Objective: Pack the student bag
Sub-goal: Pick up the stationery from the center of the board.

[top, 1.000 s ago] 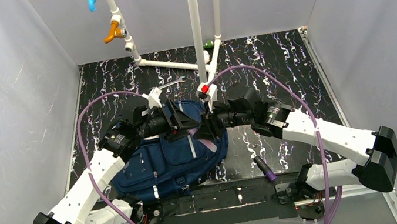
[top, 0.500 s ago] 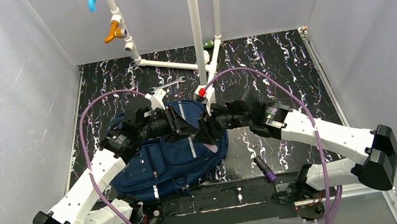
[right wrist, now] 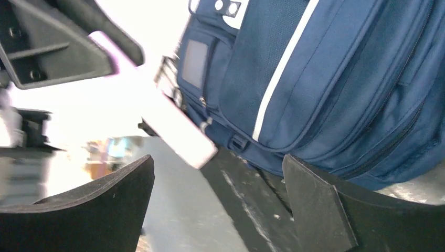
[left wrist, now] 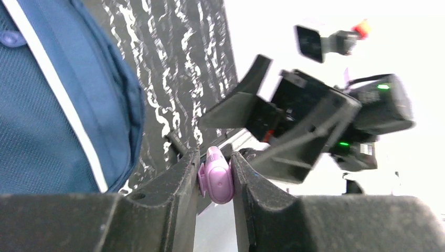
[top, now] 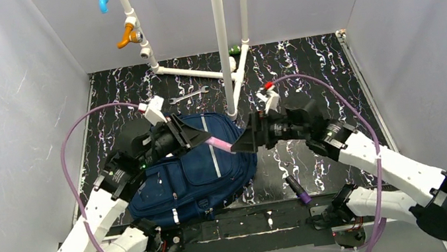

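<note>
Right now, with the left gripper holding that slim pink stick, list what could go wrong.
1. The left gripper pinches the slim pink plastic stick only near one end, so it may pivot or slip.
2. The right gripper stands open at the stick's free end. Closing off-centre could knock it loose.
3. The navy blue fabric backpack shows no open pocket in these views, so insertion may fail.

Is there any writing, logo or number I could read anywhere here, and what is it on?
No text can be read in any view.
Grey patch on the student bag: blank or too blurred to tell.
White tag at the bag's top: only dark dots, no letters.
Pink object held in the left hand: no print visible.
</note>
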You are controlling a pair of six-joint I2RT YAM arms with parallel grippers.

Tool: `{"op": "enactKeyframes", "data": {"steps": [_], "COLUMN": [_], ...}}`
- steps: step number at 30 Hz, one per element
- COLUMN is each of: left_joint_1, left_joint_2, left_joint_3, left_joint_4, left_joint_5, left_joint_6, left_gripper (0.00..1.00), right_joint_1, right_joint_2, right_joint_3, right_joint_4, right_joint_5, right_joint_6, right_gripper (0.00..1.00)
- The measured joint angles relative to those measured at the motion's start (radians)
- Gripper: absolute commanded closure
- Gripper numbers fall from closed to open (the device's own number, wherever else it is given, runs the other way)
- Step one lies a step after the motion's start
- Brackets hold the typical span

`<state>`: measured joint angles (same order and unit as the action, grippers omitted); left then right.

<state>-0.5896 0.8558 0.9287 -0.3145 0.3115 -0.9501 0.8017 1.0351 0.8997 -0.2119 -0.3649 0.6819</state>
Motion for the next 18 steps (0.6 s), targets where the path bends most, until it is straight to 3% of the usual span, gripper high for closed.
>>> {"op": "enactKeyframes", "data": {"steps": [6, 9, 13, 18], "left_joint_1": [0.005, 0.005, 0.005, 0.005], "left_joint_2": [-0.083, -0.092, -0.091, -0.091], "left_joint_3": [-0.037, -0.048, -0.051, -0.054], "left_joint_4": [0.123, 0.155, 0.186, 0.217], "left_joint_5": [-0.019, -0.02, -0.019, -0.019], "left_joint_6": [-0.084, -0.113, -0.14, -0.162], "left_gripper": [1.0, 1.0, 1.0, 1.0], "right_joint_1": [-0.119, -0.119, -0.119, -0.117], "right_joint_2": [-0.062, -0.058, -0.027, -0.006], "right_joint_3": [-0.261, -0.338, -0.36, -0.367], "right_joint_4": [0.425, 0.629, 0.864, 1.04], "right_joint_5": [-0.119, -0.14, -0.158, -0.163], "right_joint_6": [0.409, 0.587, 0.756, 0.866], "right_gripper": [0.07, 0.16, 0.29, 0.38]}}
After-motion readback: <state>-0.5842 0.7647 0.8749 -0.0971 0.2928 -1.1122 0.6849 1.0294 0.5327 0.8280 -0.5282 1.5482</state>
